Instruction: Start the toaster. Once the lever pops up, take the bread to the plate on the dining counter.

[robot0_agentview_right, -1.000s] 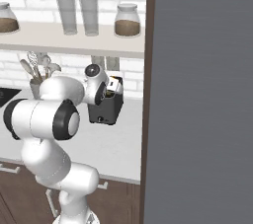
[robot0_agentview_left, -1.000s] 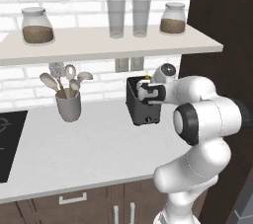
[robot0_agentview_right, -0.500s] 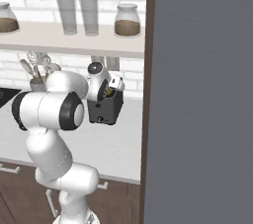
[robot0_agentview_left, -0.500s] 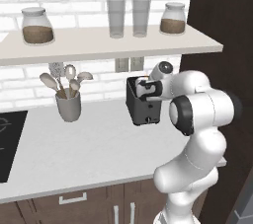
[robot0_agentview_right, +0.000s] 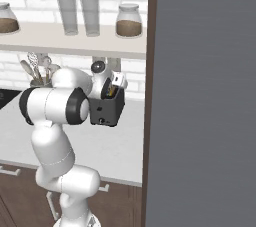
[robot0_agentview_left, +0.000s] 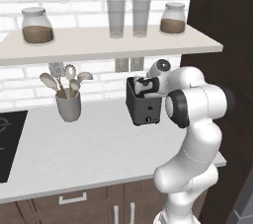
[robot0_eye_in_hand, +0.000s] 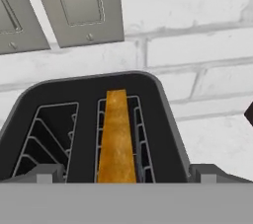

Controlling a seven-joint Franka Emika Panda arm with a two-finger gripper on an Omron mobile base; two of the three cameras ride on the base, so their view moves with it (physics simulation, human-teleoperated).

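The dark grey toaster (robot0_agentview_left: 143,105) (robot0_agentview_right: 106,110) stands on the grey worktop against the brick wall. From above, the toaster (robot0_eye_in_hand: 168,119) shows two slots, and the orange-yellow bread (robot0_eye_in_hand: 117,139) stands in the right one. The bread (robot0_agentview_right: 113,91) also peeks out of the top in the right base view. My gripper (robot0_agentview_left: 143,86) (robot0_agentview_right: 113,82) (robot0_eye_in_hand: 124,174) hovers just over the toaster's top, open, its fingertips (robot0_eye_in_hand: 44,173) spread wider than the slots and holding nothing. The lever (robot0_agentview_left: 147,119) sits in the upper half of the narrow front face. The plate and the dining counter are out of view.
A grey utensil cup (robot0_agentview_left: 69,105) stands left of the toaster, with a black cooktop (robot0_agentview_left: 7,139) further left. A shelf (robot0_agentview_left: 108,44) with jars and glasses hangs close above. A dark tall panel (robot0_agentview_left: 222,20) (robot0_agentview_right: 200,96) walls off the right side. Outlet plates (robot0_eye_in_hand: 84,6) are behind the toaster.
The hand has crept slightly up and back over the toaster's top, and the elbow has swung a little left. The jaws stayed wide apart. The toaster and the bread have not moved.
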